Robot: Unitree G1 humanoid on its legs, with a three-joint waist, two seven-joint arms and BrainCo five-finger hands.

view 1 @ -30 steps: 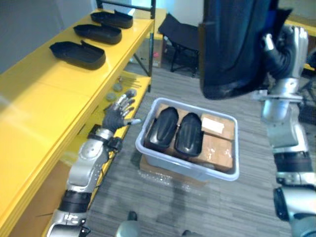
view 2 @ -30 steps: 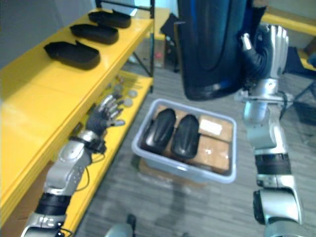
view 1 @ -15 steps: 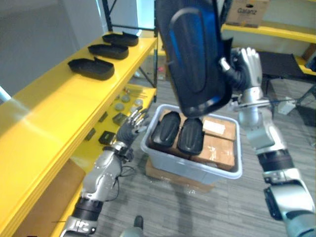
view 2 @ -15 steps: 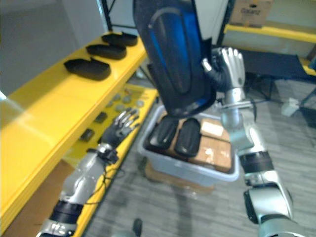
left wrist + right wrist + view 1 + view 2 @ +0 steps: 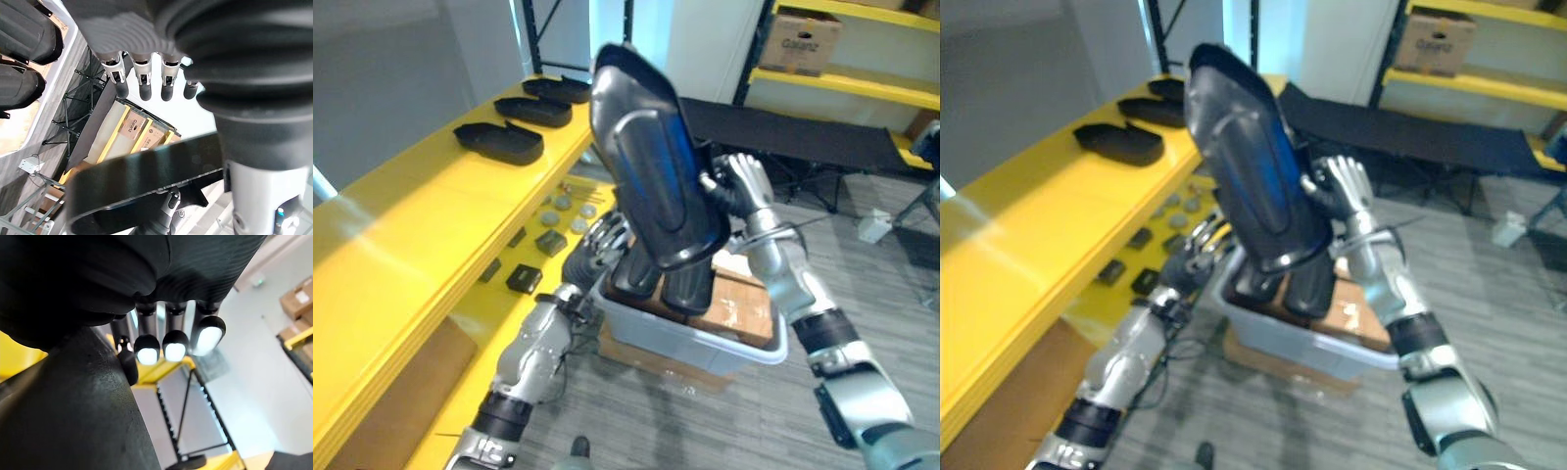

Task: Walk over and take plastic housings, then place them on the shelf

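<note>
Right hand point(image 5: 744, 188) grips a black plastic housing point(image 5: 651, 186) (the left wrist view shows the left hand point(image 5: 146, 29) straight-fingered, relaxed). The housing now overlaps the grey bin point(image 5: 705, 340), further left than earlier.

Bare yellow shelf top point(image 5: 416, 220) just beside three black housings point(image 5: 499, 143)
</note>
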